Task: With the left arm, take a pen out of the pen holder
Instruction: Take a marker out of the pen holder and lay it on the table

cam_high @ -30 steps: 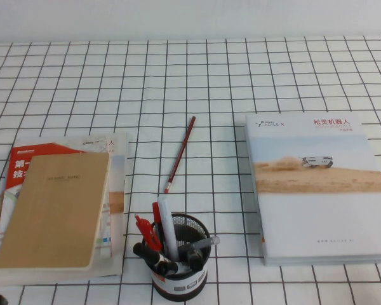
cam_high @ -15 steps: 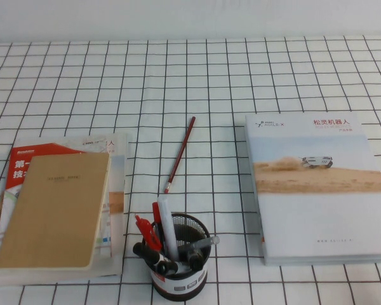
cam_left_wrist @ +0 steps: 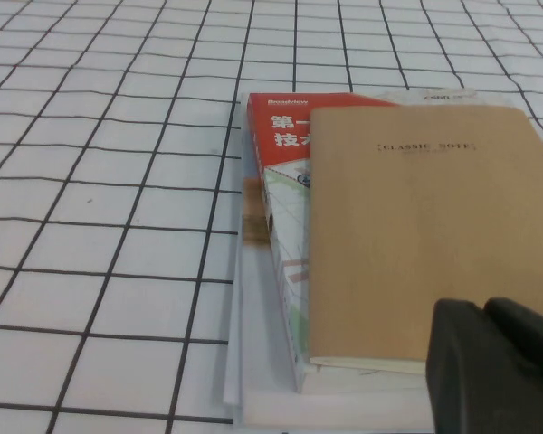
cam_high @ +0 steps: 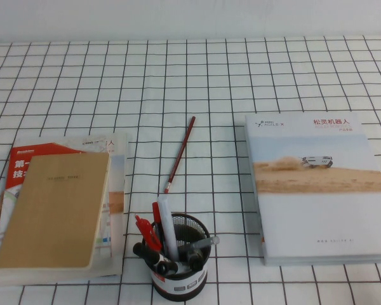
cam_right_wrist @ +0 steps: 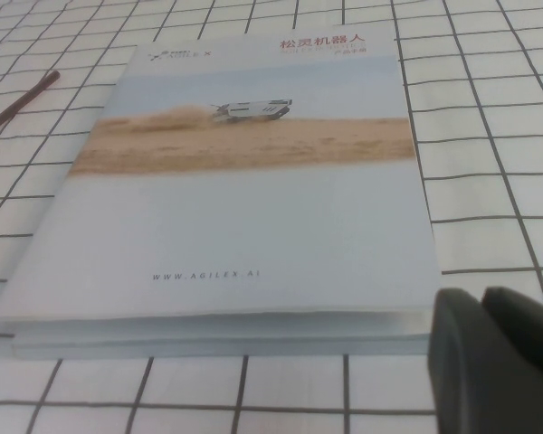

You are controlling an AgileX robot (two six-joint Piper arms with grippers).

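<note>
A black mesh pen holder (cam_high: 178, 264) stands near the table's front edge in the high view, holding several pens and markers, red, white and black. A red pencil (cam_high: 180, 154) lies on the cloth just behind it. Neither arm shows in the high view. My left gripper (cam_left_wrist: 484, 307) hovers low, short of the near end of a tan notebook (cam_left_wrist: 416, 226), left of the holder, its black fingers pressed together with nothing between them. My right gripper (cam_right_wrist: 482, 297) hangs by the near corner of the pale AgileX book (cam_right_wrist: 244, 181), also shut and empty.
The tan notebook (cam_high: 54, 210) lies on a red-covered booklet (cam_high: 25, 166) and loose papers at the front left. The large AgileX book (cam_high: 317, 187) lies at the right. A checked cloth (cam_high: 190, 76) covers the table.
A small dark shape at the high view's bottom left corner one second ago is gone now. The holder, pens and books have not moved.
</note>
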